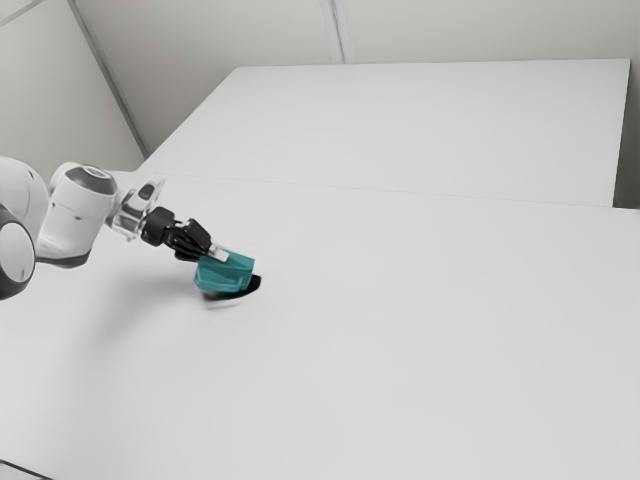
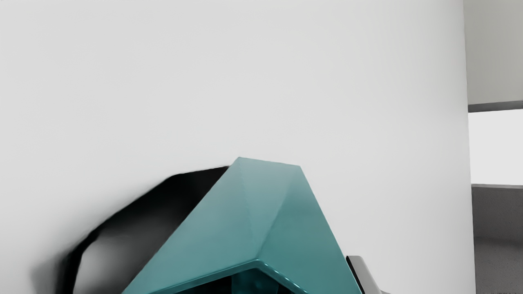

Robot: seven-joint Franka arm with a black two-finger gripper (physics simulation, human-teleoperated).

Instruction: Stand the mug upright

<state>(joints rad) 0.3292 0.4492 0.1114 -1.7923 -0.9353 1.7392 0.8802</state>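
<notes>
- My white arm (image 1: 78,212) reaches in from the exterior view's left.
- My black gripper (image 1: 217,254) slants down to the teal mug (image 1: 226,273), right up against it.
- The mug is tipped over, not upright, with a dark shadow (image 1: 238,293) beneath it on the white table (image 1: 420,330).
- Behind the table I see a pale wall (image 1: 480,30) with a vertical seam.

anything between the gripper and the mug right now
No separate thing is visible between them: in the exterior view, the gripper reaches right up to the teal mug and overlaps its upper part, with no bare stretch of table showing between.
</notes>
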